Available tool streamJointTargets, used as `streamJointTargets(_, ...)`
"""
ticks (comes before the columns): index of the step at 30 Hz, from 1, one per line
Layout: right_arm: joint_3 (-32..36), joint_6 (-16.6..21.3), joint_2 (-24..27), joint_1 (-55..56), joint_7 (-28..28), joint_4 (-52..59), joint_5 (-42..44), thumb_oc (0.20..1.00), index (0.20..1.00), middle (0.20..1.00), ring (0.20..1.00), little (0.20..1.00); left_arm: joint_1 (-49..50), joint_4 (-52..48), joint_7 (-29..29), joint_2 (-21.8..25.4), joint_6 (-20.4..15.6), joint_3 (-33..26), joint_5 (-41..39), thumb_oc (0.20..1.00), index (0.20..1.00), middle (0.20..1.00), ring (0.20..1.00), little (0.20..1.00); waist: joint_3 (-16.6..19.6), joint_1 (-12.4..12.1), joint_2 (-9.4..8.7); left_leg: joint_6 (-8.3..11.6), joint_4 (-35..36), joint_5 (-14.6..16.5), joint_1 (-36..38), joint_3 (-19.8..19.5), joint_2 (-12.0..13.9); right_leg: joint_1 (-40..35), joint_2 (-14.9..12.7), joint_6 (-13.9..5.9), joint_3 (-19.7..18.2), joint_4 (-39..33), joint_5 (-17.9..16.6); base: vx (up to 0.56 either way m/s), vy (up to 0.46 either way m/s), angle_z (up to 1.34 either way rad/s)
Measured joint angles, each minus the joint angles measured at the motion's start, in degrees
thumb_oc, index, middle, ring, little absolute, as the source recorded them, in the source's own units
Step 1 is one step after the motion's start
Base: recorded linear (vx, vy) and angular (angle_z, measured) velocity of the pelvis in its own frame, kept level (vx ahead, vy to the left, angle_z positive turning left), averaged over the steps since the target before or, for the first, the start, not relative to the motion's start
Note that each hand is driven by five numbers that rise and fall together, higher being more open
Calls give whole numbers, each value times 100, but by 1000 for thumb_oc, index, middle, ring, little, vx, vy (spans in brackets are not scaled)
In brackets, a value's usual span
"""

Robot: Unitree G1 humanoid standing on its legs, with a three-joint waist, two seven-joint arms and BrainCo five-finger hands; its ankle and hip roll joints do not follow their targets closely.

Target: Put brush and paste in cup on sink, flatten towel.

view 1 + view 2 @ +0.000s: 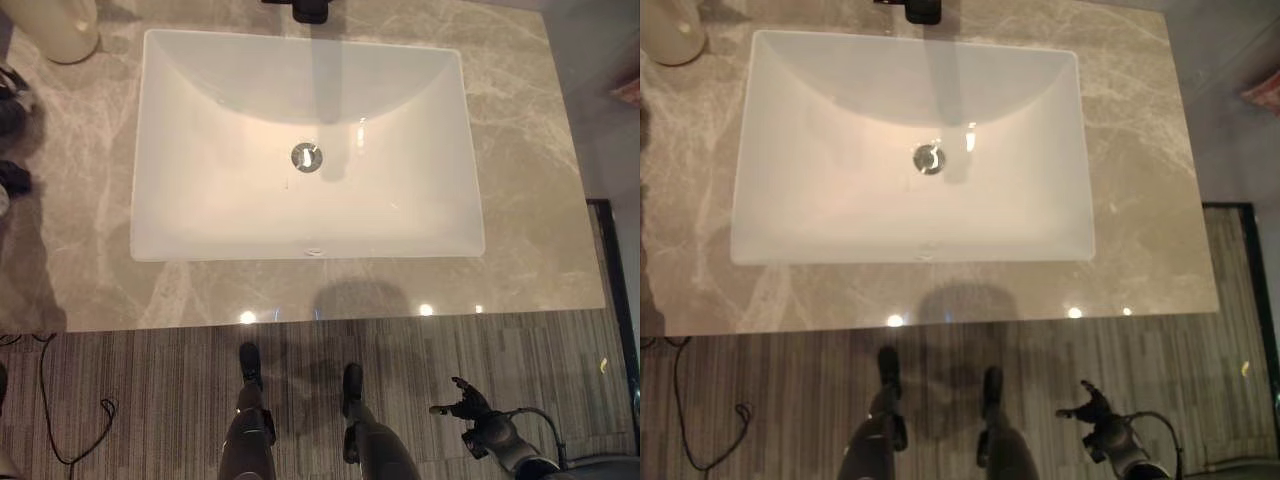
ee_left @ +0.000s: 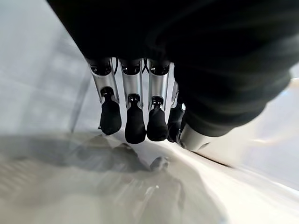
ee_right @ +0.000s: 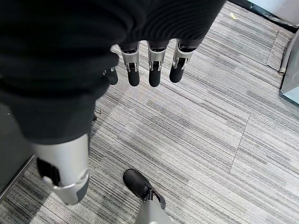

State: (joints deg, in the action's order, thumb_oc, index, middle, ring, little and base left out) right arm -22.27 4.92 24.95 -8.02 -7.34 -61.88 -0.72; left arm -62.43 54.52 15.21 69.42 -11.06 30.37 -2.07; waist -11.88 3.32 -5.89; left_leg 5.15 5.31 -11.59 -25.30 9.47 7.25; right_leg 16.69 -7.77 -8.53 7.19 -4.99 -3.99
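Note:
A beige cup (image 1: 60, 25) stands at the back left corner of the marble counter (image 1: 540, 150), left of the white sink basin (image 1: 160, 220). My right hand (image 1: 468, 405) hangs low at the lower right, in front of the counter and above the striped carpet. In the right wrist view its fingers (image 3: 154, 70) are straight and nothing is in them. In the left wrist view my left hand's fingers (image 2: 135, 116) are curled closed, over a pale blurred surface.
A dark faucet (image 1: 310, 10) stands behind the basin, whose drain (image 1: 307, 157) is in the middle. My dark left hand is at the counter's left edge. A dark-framed panel (image 1: 622, 300) borders the floor on the right.

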Motion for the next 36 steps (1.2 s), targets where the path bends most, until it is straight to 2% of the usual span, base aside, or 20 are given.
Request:
streamJointTargets(4, -67, 2, -11, -17, -5, 12, 113, 1000, 1000, 1000, 1000, 1000, -1053, 962, 15, -231, 131, 507, -13, 200, 200, 200, 200, 200, 13, 207, -117, 0, 0, 1, -30, 30, 2, 43, -2, 0, -23, 0, -1, 0, 20, -3)
streamJointTargets(10, -67, 41, -26, 59, -13, 8, 227, 1000, 1000, 1000, 1000, 1000, -1470, 969, 75, -346, 165, 870, -13, 200, 200, 200, 200, 200, 39, 352, -180, -1, 0, 2, -82, 74, 9, 124, -8, -1, -62, 1, -25, 1, 11, -3)
streamJointTargets(22, -74, 44, -50, 159, -6, 71, 229, 1000, 1000, 1000, 1000, 1000, -1513, 688, 149, -760, 135, 872, -6, 200, 200, 200, 200, 200, 107, 398, -261, -2, 0, 5, 26, 266, 35, 151, -7, -9, -266, 0, -85, 1, -17, -8)
streamJointTargets(29, -77, 48, -53, 180, -7, 108, 335, 1000, 1000, 1000, 1000, 1000, -1491, 689, 211, -781, 177, 871, 76, 200, 200, 200, 200, 200, 146, 391, -270, -5, 0, 3, 22, 367, 51, 222, -5, -4, -376, 0, -141, 0, -24, -7)
streamJointTargets(33, -189, 43, -52, 307, 0, 93, 326, 1000, 1000, 1000, 1000, 1000, -1142, 537, 223, -787, 201, 850, 255, 200, 200, 200, 200, 200, 338, 380, -235, -5, 0, 3, 36, 369, 74, 207, 19, -3, -372, 0, -140, 7, -26, -1)
streamJointTargets(36, -198, 41, -53, 305, 9, 104, 327, 1000, 1000, 1000, 1000, 1000, -997, 444, 223, -786, 201, 844, 259, 200, 200, 200, 200, 200, 339, 370, -234, -4, 0, 2, 90, 359, 95, 149, 44, -2, -369, 0, -140, -1, -10, 0)
